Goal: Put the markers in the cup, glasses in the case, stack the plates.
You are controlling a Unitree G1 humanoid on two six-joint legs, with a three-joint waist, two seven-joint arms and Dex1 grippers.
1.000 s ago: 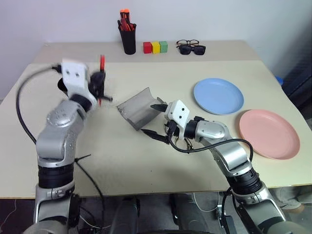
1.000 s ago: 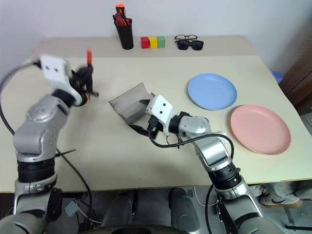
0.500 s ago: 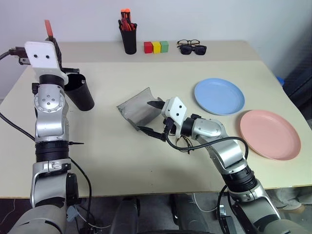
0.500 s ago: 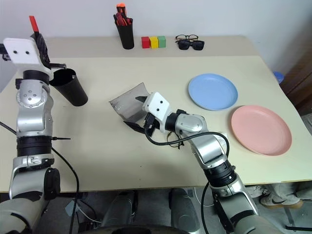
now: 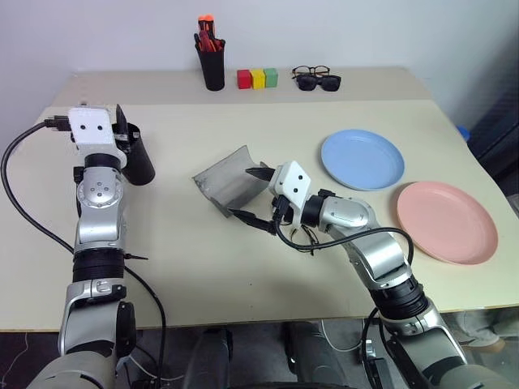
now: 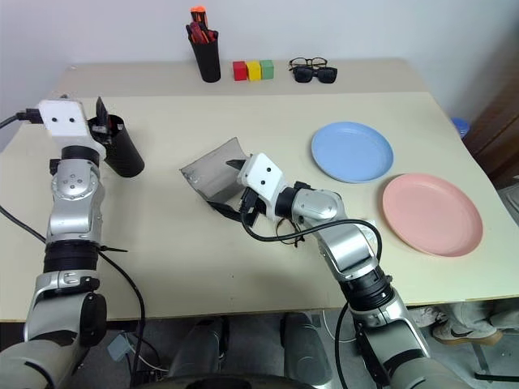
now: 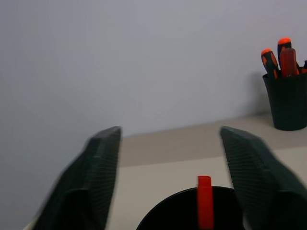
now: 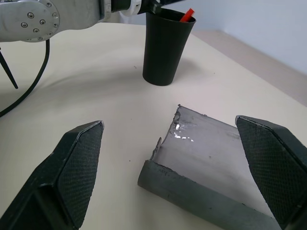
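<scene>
a: two plates [image 5: 362,160] lay flat on the table [image 5: 178,259], apart from each other — the blue one near three o'clock and the pink plate [image 5: 447,222] out toward four o'clock, neither on top of the other.

b: and the marker?

a: its red tip [image 8: 188,14] stuck up inside the black cup [image 5: 136,154], which stood upright at about nine o'clock. the left gripper [image 7: 168,177] hovered just over the cup's rim with its jaws released and nothing between them.

b: where was the case?

a: near the centre of the table. the grey case [image 5: 229,181] lay wide open, hollow side up. the right gripper [image 8: 175,167] pointed at it, jaws spread to either side of the shell and not touching it.

b: glasses?

a: a thin black pair showed on the table under the right forearm, around five o'clock from the case; i couldn't tell more than that.

b: anything at the back?

a: a black pen holder [image 5: 214,63] full of red and orange screwdrivers at twelve o'clock, three coloured blocks [image 5: 258,78] beside it, then two pairs of dark glasses [image 5: 317,79] toward one o'clock.
</scene>
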